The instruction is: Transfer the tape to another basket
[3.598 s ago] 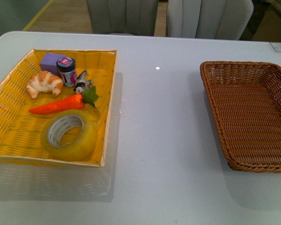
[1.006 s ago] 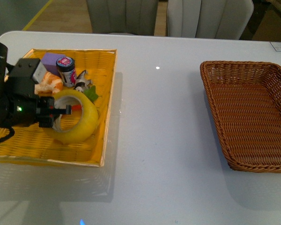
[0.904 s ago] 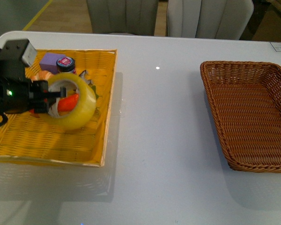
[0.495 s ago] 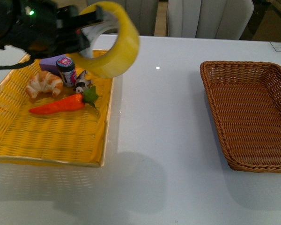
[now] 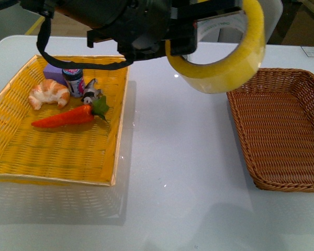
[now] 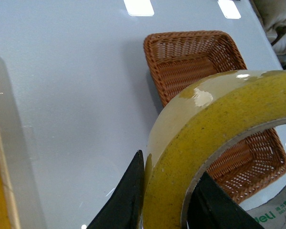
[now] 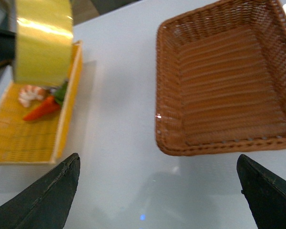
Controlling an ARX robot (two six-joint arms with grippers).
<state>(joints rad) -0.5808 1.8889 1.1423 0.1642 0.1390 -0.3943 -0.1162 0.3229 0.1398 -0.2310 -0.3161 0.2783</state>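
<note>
A: Step?
B: Carry, I'd say. Tape (image 5: 220, 78) is up in the air, on edge, clear of the yellow tray (image 5: 21, 151), above the tabletop (image 5: 172, 157) between tray and basket (image 5: 282, 130). In the front view it overlaps the basket's left rim, but it's held high. Can't tell if it's really over the rim.
A: Left jaws?
B: Pinching the roll's wall. The wrist view shows one jaw on the outer yellow face and the other inside the core. They grip at one spot, and most of the ring sticks out past them.
A: Right jaws?
B: Spread wide, nothing between them. Their camera looks down on the basket and tabletop. Coming in to take the tape.
A: Basket?
B: Empty, on the right. The tray holds a croissant (image 5: 48, 93), carrot (image 5: 65, 116) and small jar (image 5: 73, 78).
A: Next?
B: My read: hold the roll up for the right jaws to take. Then spread the left jaws. The inner jaw must slip out of the core cleanly or the roll drags along. Later, let go on edge in the basket, it could roll into the wall, so release it low.
A: Progress?
B: Pick done, roughly halfway. Handover and placing are left.
</note>
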